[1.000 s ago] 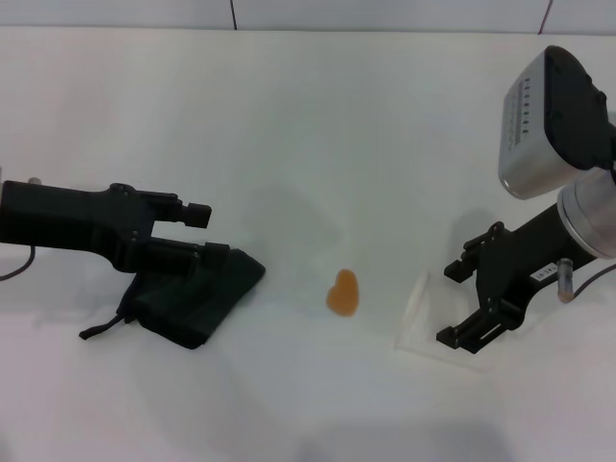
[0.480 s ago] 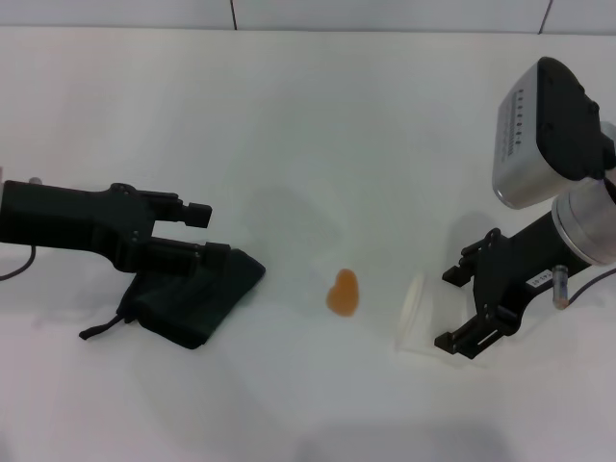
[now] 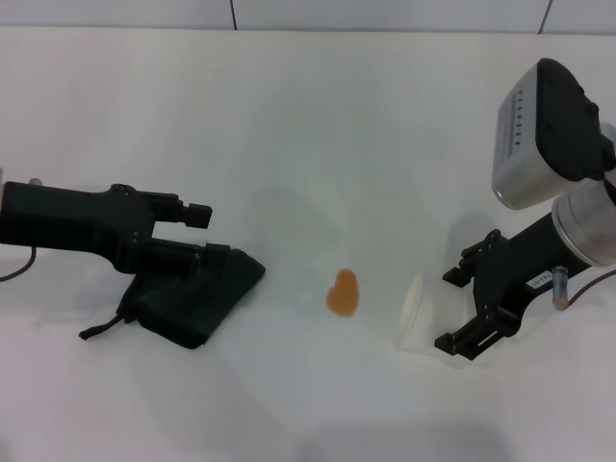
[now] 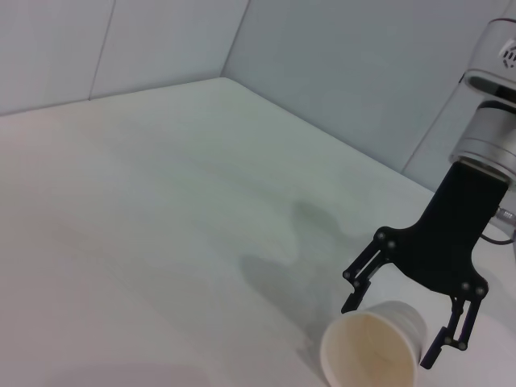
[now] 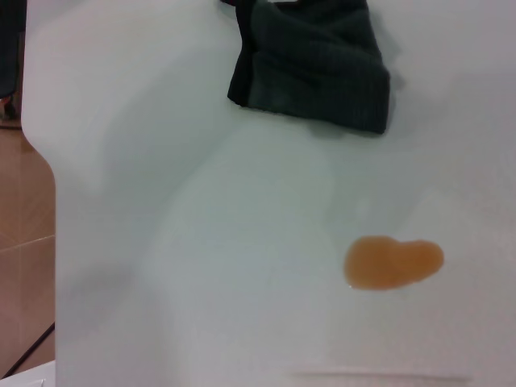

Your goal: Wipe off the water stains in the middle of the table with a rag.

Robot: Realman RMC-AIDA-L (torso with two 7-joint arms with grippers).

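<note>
The orange-amber water stain lies on the white table, near the middle; it also shows in the right wrist view. The dark rag lies left of it, its cord loop at the left corner; it also shows in the right wrist view. My left gripper is over the rag's far edge, open, its lower finger above the cloth. My right gripper is right of the stain, open at a white paper cup lying on its side, mouth toward the stain. The left wrist view shows that gripper and cup.
The table's back edge meets a tiled wall at the far side. The right arm's silver and black wrist housing hangs over the table's right part. The right wrist view shows the table edge and brown floor.
My right gripper has shifted slightly down, and the paper cup lies much as before. The left arm and the rag have not moved.
</note>
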